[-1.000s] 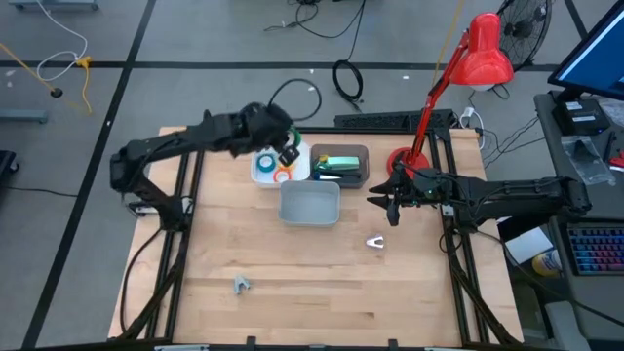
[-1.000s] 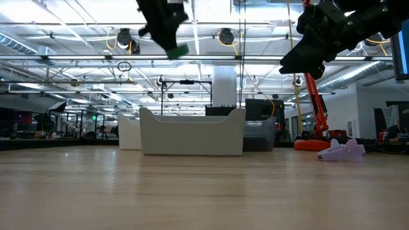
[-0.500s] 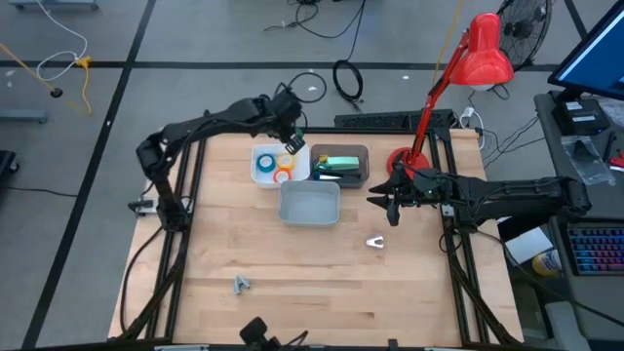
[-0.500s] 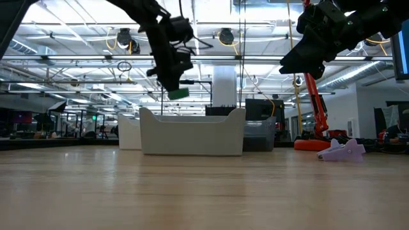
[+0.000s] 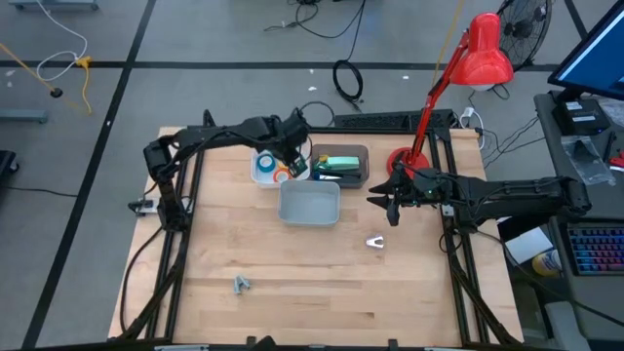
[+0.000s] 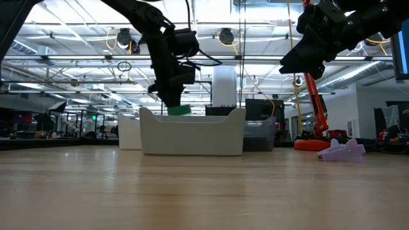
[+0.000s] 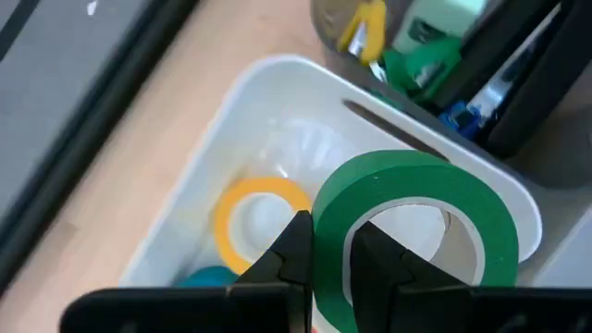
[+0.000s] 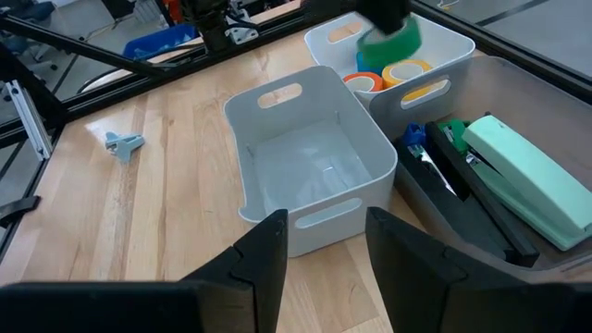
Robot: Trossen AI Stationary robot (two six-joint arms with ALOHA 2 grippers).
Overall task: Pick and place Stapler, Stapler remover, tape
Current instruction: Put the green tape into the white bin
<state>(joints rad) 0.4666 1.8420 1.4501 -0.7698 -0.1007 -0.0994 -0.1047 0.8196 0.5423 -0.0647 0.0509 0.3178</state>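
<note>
The green ring-shaped roll of tape [image 7: 416, 222] is clamped in my left gripper [image 7: 328, 254], hanging just above the small white plastic bin [image 7: 231, 139] that holds the yellow tape roll [image 7: 259, 215]. My right gripper [image 5: 392, 202] waits beside the empty white bin [image 5: 310, 204], its 2 fingers apart, holding nothing.

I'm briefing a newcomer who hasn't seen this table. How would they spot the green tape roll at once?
Look to the far side of the wooden table, where a small white plastic bin sits beside a dark grey tray. Just over that bin, the left tool pinches a green ring-shaped tape roll. Unlike the yellow tape roll lying in the bin, it is held up.
</note>
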